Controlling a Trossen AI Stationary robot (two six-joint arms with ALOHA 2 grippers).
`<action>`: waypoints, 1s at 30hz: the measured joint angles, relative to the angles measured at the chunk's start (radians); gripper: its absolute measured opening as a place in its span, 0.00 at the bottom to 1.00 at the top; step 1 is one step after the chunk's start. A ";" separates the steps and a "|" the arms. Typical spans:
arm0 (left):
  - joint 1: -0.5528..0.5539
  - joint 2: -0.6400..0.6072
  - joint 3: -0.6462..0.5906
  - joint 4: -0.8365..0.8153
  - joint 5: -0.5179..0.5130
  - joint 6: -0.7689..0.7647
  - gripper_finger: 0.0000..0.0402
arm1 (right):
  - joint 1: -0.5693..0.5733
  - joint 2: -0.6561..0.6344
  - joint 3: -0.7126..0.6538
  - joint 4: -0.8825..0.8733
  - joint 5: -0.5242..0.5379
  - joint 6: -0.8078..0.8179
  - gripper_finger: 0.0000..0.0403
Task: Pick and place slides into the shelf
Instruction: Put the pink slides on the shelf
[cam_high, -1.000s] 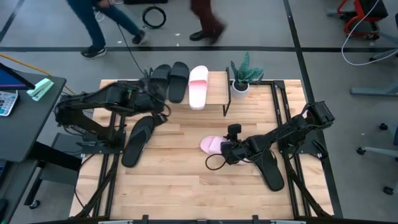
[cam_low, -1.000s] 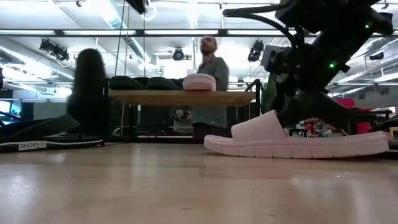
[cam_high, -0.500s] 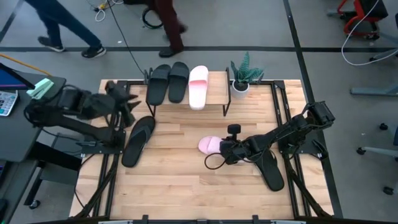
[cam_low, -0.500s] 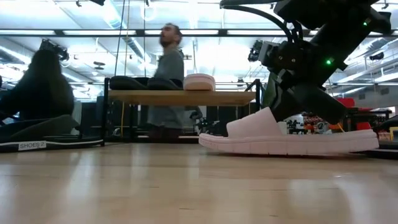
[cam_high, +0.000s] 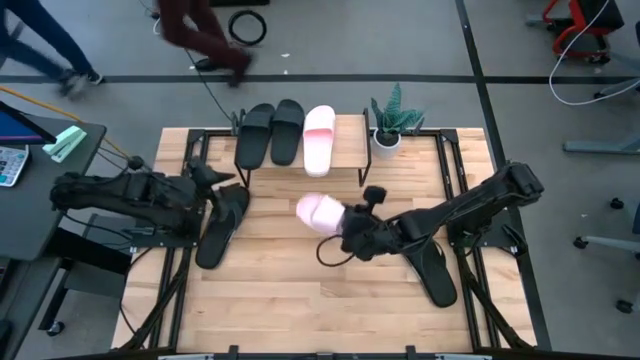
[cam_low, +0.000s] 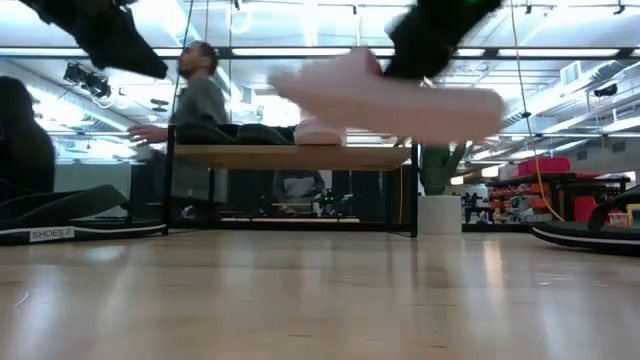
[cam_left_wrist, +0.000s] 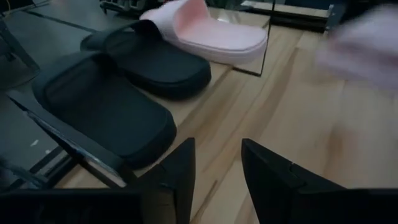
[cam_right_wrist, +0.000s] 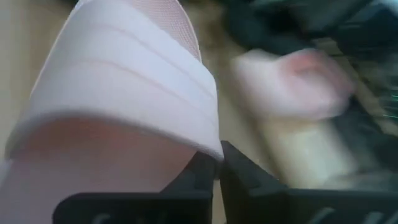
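My right gripper (cam_high: 352, 232) is clamped on the strap of a pale pink slide (cam_high: 318, 212), holding it in the air above the slatted wooden table (cam_high: 290, 290); in the low view that slide (cam_low: 385, 95) hangs clear of the boards, in front of the shelf (cam_low: 290, 156). From the right wrist I see the two dark fingers (cam_right_wrist: 233, 171) pinched together on the strap's edge.

My left gripper (cam_high: 218, 180) sits over the table's left side, just above a flat black slide (cam_high: 222, 225), with its fingers (cam_left_wrist: 180, 168) parted and nothing between them.

The table is light wood on a black frame, standing on a grey floor with dark tape lines. On the shelf's top board at the far edge lie two black slides (cam_high: 270, 132) and a second pink slide (cam_high: 319, 138), side by side. Another thin black slide (cam_high: 432, 270) lies under my right arm, partly covered by it.

A small potted plant (cam_high: 390, 122) stands just right of the shelf. A desk (cam_high: 40, 190) with a green object sits off the left edge.

A person's legs (cam_high: 205, 30) cross the floor beyond the table, cut off by the frame's top and blurred. In the low view a person (cam_low: 200, 110) shows behind the shelf. The lifted slide is smeared in both the low and the left wrist views, so its tilt is hard to judge.
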 joint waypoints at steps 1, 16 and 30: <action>0.000 0.001 -0.015 0.013 0.000 0.000 0.34 | -0.002 -0.007 0.027 -0.011 0.070 0.004 0.02; 0.001 0.002 -0.057 0.079 0.000 0.000 0.36 | -0.312 -0.033 0.245 -0.035 0.358 0.083 0.02; 0.001 0.002 -0.057 0.119 0.000 -0.008 0.35 | -0.577 0.022 0.245 -0.209 0.115 0.469 0.02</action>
